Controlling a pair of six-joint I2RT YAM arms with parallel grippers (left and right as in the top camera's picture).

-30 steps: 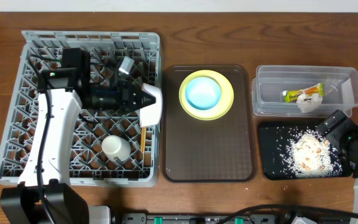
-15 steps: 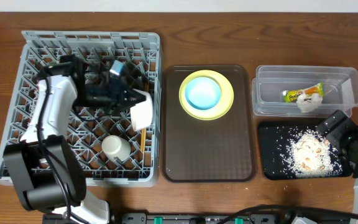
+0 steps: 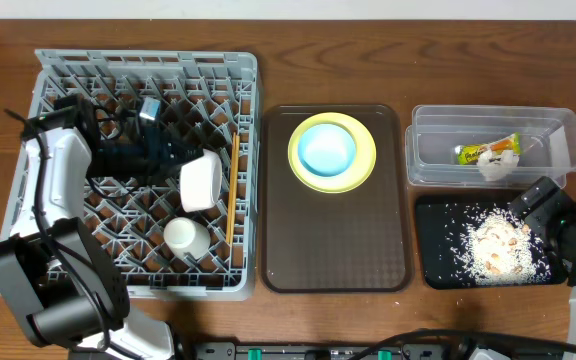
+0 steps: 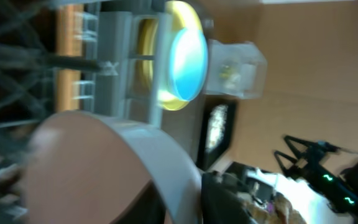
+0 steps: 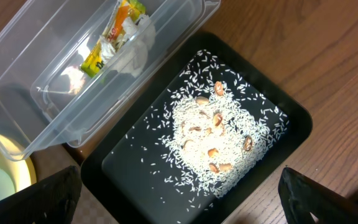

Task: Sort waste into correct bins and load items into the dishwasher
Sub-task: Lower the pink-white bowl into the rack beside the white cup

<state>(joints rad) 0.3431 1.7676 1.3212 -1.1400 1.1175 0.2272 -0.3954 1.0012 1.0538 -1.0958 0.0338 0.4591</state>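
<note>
A white bowl (image 3: 200, 182) lies on its side in the middle of the grey dishwasher rack (image 3: 148, 58). My left gripper (image 3: 181, 168) reaches in from the left, and the left wrist view shows the bowl's rim (image 4: 166, 155) between its fingers (image 4: 229, 199). A white cup (image 3: 185, 236) and the chopsticks (image 3: 233, 195) sit in the rack too. The light blue bowl (image 3: 327, 148) rests on the yellow-green plate (image 3: 366, 165). The wrapper (image 5: 107, 43) and tissue (image 5: 137, 37) lie in the clear tub (image 5: 55, 62). Rice and scraps (image 5: 216, 134) cover the black tray (image 5: 135, 168), with my right gripper (image 5: 179, 208) open above it.
The plate and blue bowl stand at the far end of a brown serving tray (image 3: 333, 240) between the rack and the bins. The clear tub (image 3: 558, 125) is behind the black tray (image 3: 438, 215) at the table's right. My right arm's base stands at the right edge.
My left arm has drawn back to the left, carrying the white bowl from the rack's right side toward its middle. The right arm has not moved.
</note>
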